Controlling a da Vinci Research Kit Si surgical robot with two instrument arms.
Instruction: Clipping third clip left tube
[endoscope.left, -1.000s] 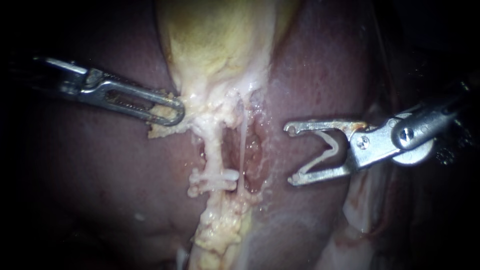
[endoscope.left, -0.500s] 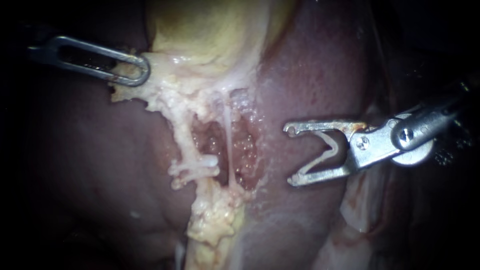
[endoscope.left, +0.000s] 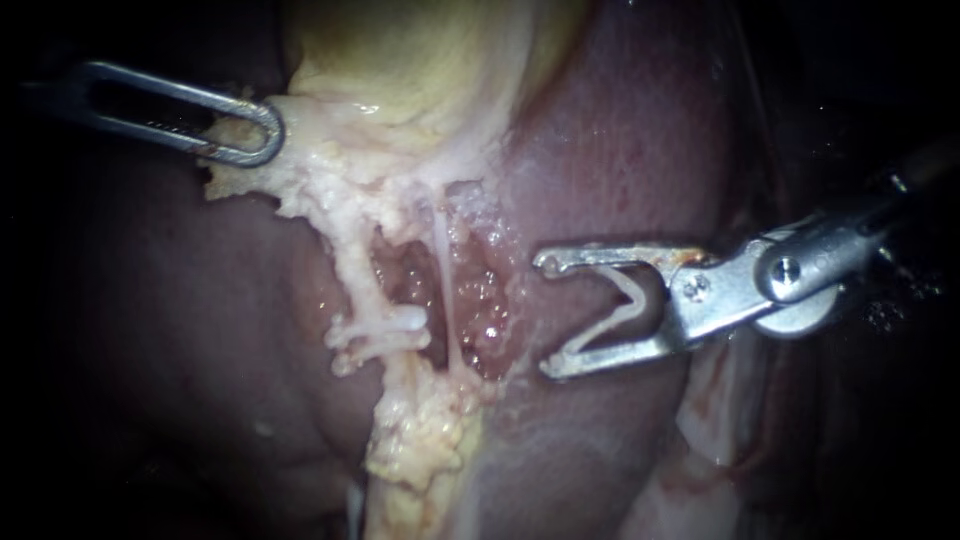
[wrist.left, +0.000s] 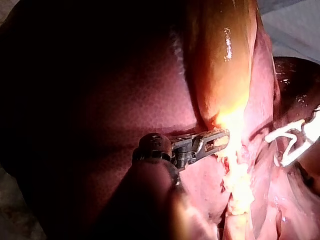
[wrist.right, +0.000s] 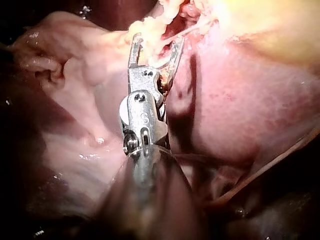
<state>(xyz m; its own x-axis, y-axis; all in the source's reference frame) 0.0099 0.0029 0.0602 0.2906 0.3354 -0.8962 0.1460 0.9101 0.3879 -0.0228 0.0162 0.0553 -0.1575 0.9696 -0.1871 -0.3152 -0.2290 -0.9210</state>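
Left instrument (endoscope.left: 255, 135) has its jaws clamped on the fatty tissue (endoscope.left: 290, 190) where the gallbladder (endoscope.left: 400, 70) narrows, pulling up and away so the left tube (endoscope.left: 352, 268) stands out as a taut pale cord. White clips (endoscope.left: 390, 325) sit across that tube low down, close together. Right instrument (endoscope.left: 546, 316) hovers well off to the far side of it, jaws wide and cradling a fresh clip (endoscope.left: 625, 305), open like a V with its mouth towards the tube. The job now looks like a careful reach. The thin right tube (endoscope.left: 443, 270) hangs between those jaws and the left tube, so the tips probably need to pass over or in front of that strand without catching it. One jaw should go behind the left tube and one in front, square to it, and both tips should show past it before squeezing. Open room looks best on the bare stretch of left tube above the clips, towards the gallbladder. Below them there is lumpy fat. Behind the tube is a raw pocket in the liver (endoscope.left: 620, 160), so the back jaw should slide and not dig.
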